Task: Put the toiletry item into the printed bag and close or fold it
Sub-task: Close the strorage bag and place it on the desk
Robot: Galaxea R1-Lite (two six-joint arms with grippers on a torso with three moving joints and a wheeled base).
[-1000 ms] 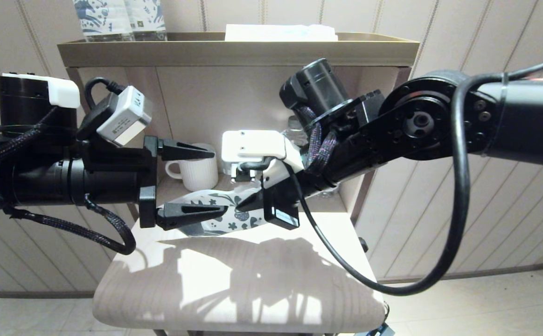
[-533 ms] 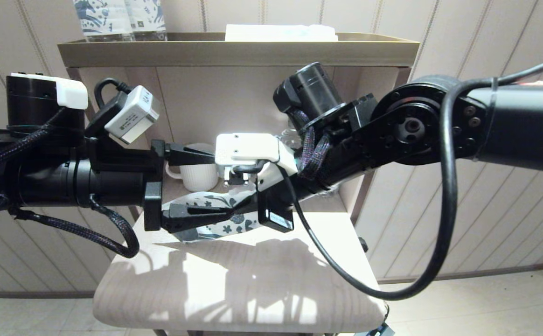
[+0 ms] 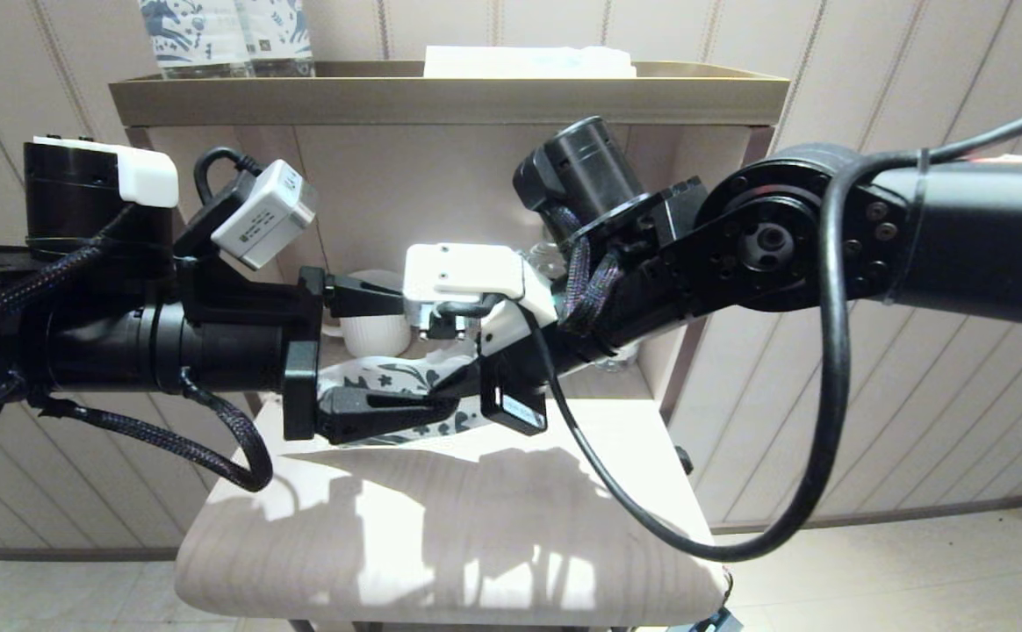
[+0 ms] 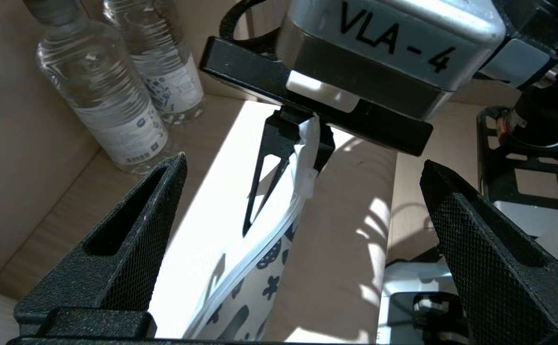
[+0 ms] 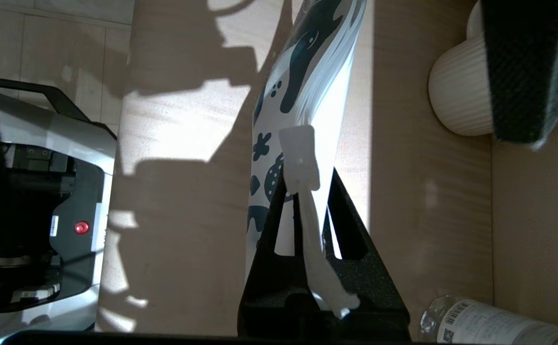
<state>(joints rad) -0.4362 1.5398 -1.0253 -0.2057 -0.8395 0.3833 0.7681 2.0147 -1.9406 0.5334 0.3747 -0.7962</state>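
Note:
The printed bag point(image 3: 384, 377), white with dark blue flowers and squiggles, hangs edge-up over the shelf surface. My right gripper point(image 3: 457, 384) is shut on its end. In the right wrist view the bag point(image 5: 284, 96) runs away from the shut fingertips point(image 5: 303, 179), with a white strip of its sealed edge pinched between them. My left gripper point(image 3: 414, 351) is open and straddles the bag's length without touching it. From the left wrist, the bag point(image 4: 240, 297) lies between the wide-apart jaws of the left gripper point(image 4: 303, 163). The toothbrush is not in view.
A white ribbed mug point(image 3: 375, 333) stands at the back of the shelf recess point(image 3: 441, 193), and clear water bottles point(image 4: 101, 96) stand along its wall. More bottles point(image 3: 221, 35) and a flat white packet point(image 3: 528, 61) sit on top. The wood-grain table top is in front.
My left gripper has moved right along the bag towards the right gripper, still open. The right gripper has shifted slightly left with the bag, which now shows less.

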